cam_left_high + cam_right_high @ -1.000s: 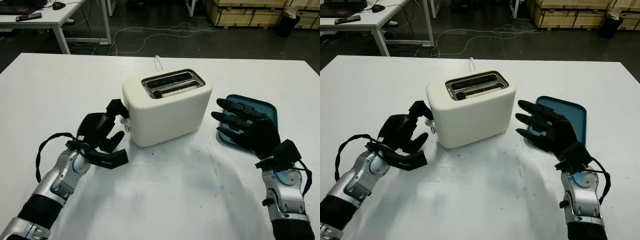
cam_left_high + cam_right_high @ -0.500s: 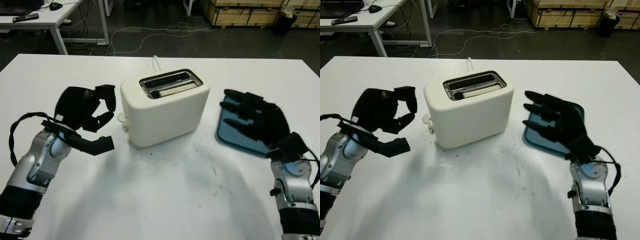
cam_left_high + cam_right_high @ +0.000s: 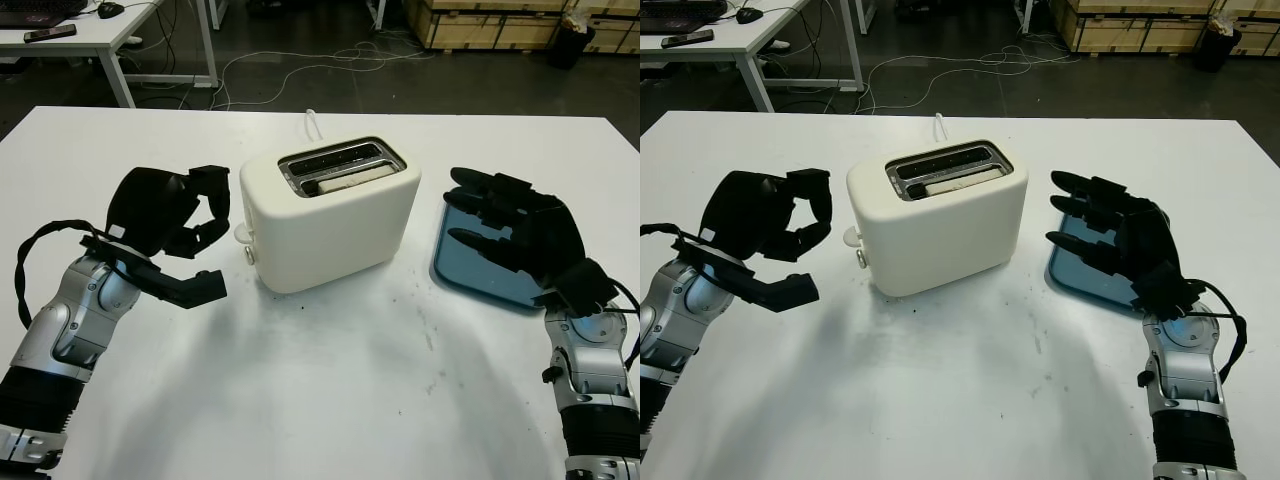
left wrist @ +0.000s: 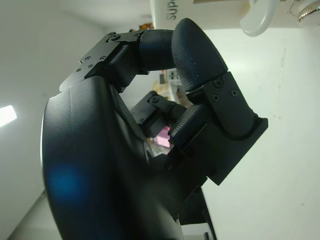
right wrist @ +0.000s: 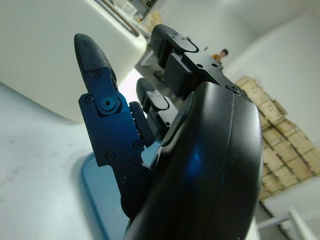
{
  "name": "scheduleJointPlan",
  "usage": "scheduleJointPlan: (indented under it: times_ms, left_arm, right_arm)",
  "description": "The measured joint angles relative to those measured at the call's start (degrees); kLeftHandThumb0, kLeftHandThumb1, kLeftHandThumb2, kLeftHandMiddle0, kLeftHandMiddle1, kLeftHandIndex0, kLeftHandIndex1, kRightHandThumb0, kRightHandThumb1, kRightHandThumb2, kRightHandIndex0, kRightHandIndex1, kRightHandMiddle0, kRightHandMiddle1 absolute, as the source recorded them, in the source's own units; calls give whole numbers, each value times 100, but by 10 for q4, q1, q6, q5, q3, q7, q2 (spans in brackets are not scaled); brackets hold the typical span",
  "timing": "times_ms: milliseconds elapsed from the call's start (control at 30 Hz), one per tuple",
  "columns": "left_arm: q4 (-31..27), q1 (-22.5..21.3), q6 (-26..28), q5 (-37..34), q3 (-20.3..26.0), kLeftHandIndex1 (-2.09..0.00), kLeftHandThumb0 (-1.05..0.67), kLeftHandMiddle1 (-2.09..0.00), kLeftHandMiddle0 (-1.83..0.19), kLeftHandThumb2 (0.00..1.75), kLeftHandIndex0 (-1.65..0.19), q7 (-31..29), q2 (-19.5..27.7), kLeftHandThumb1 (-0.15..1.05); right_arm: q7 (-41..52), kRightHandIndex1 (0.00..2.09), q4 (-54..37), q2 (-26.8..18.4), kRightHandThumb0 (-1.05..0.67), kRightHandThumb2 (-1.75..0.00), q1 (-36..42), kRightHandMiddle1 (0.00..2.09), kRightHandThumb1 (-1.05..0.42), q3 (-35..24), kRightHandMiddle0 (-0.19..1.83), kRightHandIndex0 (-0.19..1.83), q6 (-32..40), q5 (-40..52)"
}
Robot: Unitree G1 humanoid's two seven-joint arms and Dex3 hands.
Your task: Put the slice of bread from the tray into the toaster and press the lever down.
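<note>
Beyond the white tabletop (image 3: 330, 400), loose cables (image 3: 300, 65) trail across the dark floor (image 3: 300, 40). A second white desk (image 3: 90, 35) stands off the far left corner, carrying a computer mouse (image 3: 118, 11). Wooden crates (image 3: 490, 22) sit off the far right corner.

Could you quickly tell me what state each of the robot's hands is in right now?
Left hand: fingers curled, holding nothing, beside the cream plastic toaster.
Right hand: open, holding nothing, above the blue tray.

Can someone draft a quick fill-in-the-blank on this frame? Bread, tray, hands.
The slice of bread sits in a slot of the ____.
The blue tray lies beside the ____ hand.
The left hand, fingers curled, holds ____.
The toaster stands on a ____ table.

Missing words: toaster; right; nothing; white
</note>
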Motion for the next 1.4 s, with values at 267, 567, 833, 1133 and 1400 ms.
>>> scheduleJointPlan:
  times_ms: [267, 567, 833, 1133, 1400]
  left_arm:
    - [-13, -40, 47, 16, 0, -175, -88, -175, -106, 134, -64, -116, 48, 17]
    - [-4, -78, 64, 25, 0, -175, -95, -175, -86, 143, -55, -123, 56, 19]
    - [15, -84, 66, 25, 0, -175, -100, -175, -83, 150, -46, -90, 43, 26]
    - [15, -87, 66, 34, 0, -175, -105, -175, -82, 147, -48, -83, 36, 28]
    - [15, -79, 48, 30, 1, -175, -105, -175, -81, 143, -47, -58, 27, 35]
  right_arm:
    - [22, 7, 11, -118, -53, 0, -61, 2, -75, 12, 75, 79, -11, -84]
    - [46, 5, 32, -186, -46, 0, -132, 2, -73, 45, 78, 81, 3, -130]
    - [51, 5, 61, -201, -43, 0, -176, 1, -73, 62, 79, 84, 13, -145]
    - [50, 3, 64, -201, -47, 0, -178, 0, -75, 71, 78, 83, 13, -152]
    - [34, 3, 63, -190, -42, 0, -164, 0, -73, 67, 78, 84, 13, -138]
